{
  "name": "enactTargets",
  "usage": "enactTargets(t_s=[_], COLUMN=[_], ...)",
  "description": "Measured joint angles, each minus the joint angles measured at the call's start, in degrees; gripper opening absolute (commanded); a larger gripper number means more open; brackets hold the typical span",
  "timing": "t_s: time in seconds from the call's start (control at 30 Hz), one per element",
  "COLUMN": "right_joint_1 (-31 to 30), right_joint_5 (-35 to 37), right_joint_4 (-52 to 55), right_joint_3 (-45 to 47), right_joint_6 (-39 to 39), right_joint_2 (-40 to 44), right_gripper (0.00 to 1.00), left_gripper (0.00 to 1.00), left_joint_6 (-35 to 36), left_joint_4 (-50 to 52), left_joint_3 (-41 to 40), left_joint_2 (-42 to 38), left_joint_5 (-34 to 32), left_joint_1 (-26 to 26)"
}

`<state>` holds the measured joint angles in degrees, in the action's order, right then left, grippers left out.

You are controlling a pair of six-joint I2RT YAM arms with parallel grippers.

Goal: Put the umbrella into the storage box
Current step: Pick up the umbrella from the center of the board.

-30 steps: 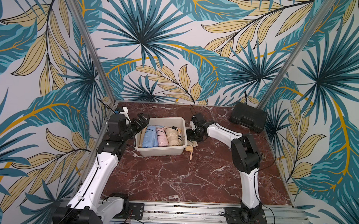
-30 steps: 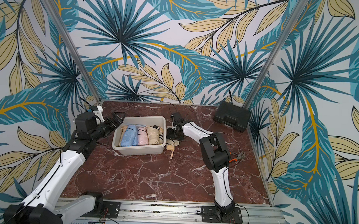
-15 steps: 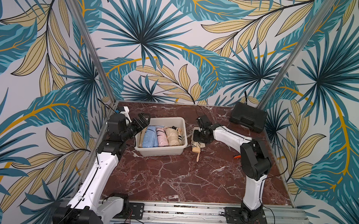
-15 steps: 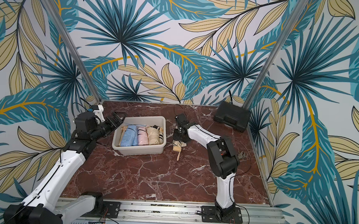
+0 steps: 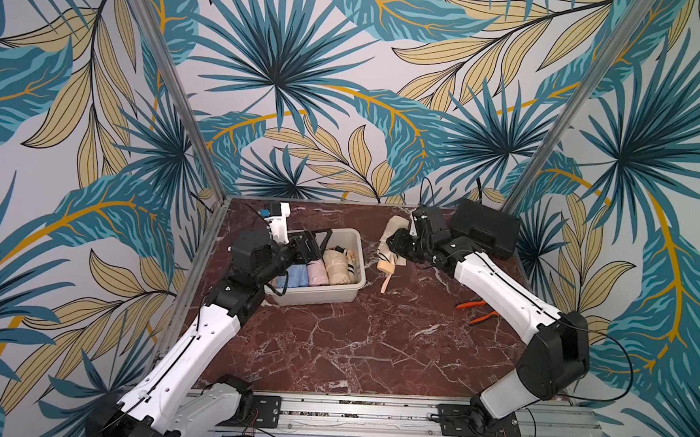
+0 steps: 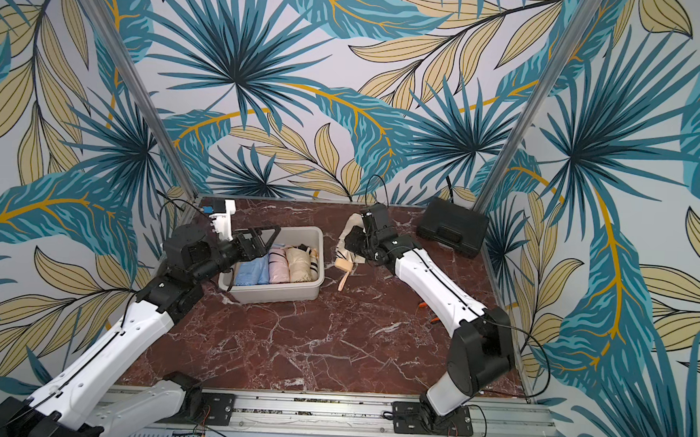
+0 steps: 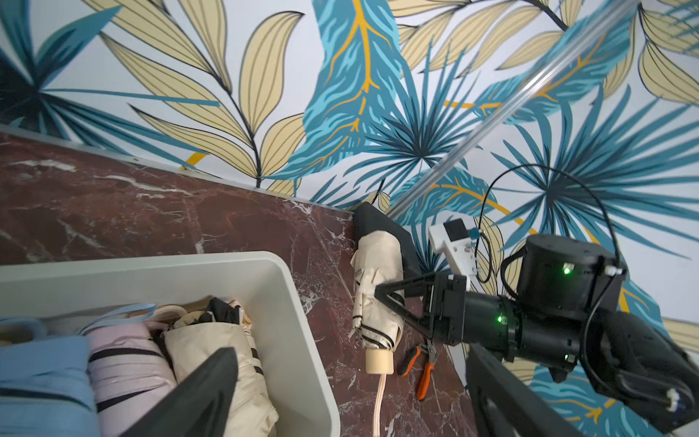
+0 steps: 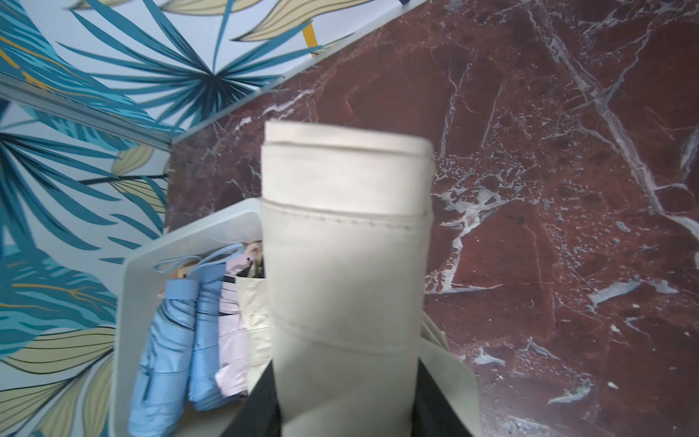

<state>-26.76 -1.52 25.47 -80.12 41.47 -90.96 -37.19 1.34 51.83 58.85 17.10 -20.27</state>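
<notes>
**Marble tabletop (image 5: 353,351), read from the front rail toward the back wall.**

- Nearest, beside the right arm's forearm, lie orange-handled pliers (image 5: 477,312), flat on the marble.
- Farther in and left of centre stands the storage box (image 5: 319,298), an off-white tub. It holds folded umbrellas (image 5: 316,271) packed side by side (two blue, pink, then cream, counting from the left arm's side).
- The left gripper (image 5: 316,242) hangs over the end of the box nearest its own arm. Its jaws are spread wide with nothing between them.
- To the right of the box, apart from its rim, the right gripper (image 5: 396,246) is clamped across the body of the umbrella (image 5: 393,228), a cream folded one outside the box.
- The umbrella is tilted, with its handle end toward the front and the wrist strap hanging from the handle. Whether the strap's tip touches the marble cannot be told.
- In the right wrist view the umbrella's cloth end fills the middle, between the fingers (image 8: 253,412).
- Farthest back, in the right rear corner behind that gripper, rests a black case (image 5: 483,232).
</notes>
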Motion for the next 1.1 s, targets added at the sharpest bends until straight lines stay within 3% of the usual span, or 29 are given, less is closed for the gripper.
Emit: enactTargets(t_s=[0.23,0.7,0.8,1.1], right_joint_1=[-3.02,-9.62,-10.54,-11.91], right_joint_5=[-0.02,1.22,2.16,4.96], right_joint_4=[-0.31,-5.92,-6.84,-10.21], right_joint_3=[-4.52,-6.69,-6.71,-6.82], right_joint_6=[5.53,17.4,19.02,22.71], right_joint_2=[1.03,1.01,0.98,-0.5], right_gripper=[0.25,0.24,0.24,0.24], left_gripper=[1.0,0.98,0.9,0.46], left_joint_6=[5.22,6.73,6.27,4.42], left_joint_4=[-0.61,-2.73,-4.5,-8.46], left_joint_3=[1.81,2.67,2.67,2.78], left_joint_2=[5.75,12.48,13.31,14.25], left_joint_5=[-0.79,1.05,1.62,1.38], left_joint_1=[-6.03,-6.91,-6.91,-6.93])
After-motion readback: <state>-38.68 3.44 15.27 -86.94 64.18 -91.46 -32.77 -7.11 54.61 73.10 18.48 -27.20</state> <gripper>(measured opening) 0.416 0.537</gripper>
